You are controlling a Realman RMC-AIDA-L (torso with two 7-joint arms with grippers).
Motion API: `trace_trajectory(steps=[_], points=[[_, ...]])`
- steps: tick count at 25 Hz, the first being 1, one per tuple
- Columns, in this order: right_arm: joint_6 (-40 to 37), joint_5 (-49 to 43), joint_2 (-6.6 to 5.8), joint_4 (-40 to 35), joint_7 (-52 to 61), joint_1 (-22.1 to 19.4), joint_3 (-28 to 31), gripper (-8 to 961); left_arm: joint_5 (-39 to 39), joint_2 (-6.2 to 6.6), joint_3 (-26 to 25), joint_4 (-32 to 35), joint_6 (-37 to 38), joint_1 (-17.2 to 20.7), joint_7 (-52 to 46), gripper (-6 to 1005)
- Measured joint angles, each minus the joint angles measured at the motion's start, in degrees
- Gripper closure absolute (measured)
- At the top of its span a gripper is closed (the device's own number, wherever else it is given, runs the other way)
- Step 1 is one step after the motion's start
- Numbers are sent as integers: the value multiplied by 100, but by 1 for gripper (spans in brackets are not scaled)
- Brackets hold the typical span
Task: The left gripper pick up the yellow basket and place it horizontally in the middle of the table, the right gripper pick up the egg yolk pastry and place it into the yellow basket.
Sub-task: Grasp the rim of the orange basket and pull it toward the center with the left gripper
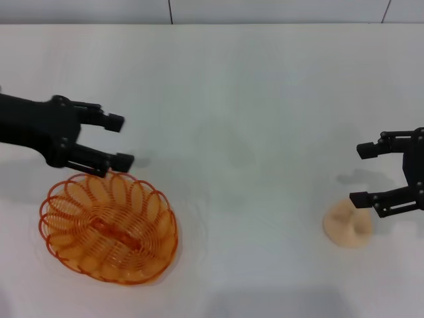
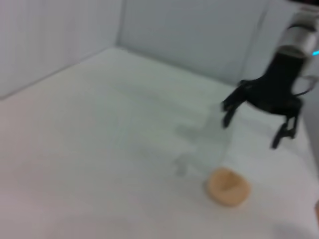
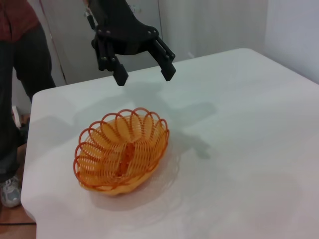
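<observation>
The plain white smooth surface (image 1: 252, 132) filled the head view. At lower left sat the oval orange-yellow wire basket with a scalloped rim (image 1: 108, 227), upright and holding nothing, off to one side, apparently awaiting its shift to the middle. Just above its far rim hovered the black two-fingered left claw (image 1: 119, 140), fingers spread wide and gripping nothing, seemingly poised for the rim. At right edge, the black right claw (image 1: 366, 174) also hung wide open and unladen, right beside the small round pale beige domed pastry (image 1: 347, 225) at lower right, outside the basket.
</observation>
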Motion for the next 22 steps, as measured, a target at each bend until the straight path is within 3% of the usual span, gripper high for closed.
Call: trace_trajectory(steps=[6,10,22], points=[[9,29,0,0,-1,3,20,96,450,104,11,526,63,-26,-872,167],[20,47,0,0,8,3,29,96,1336,252,-23,900,107,-165,-1859,174],[117,166,0,-3,20,35,25,96,2638,235,2,890,172,-301,-2340,195]])
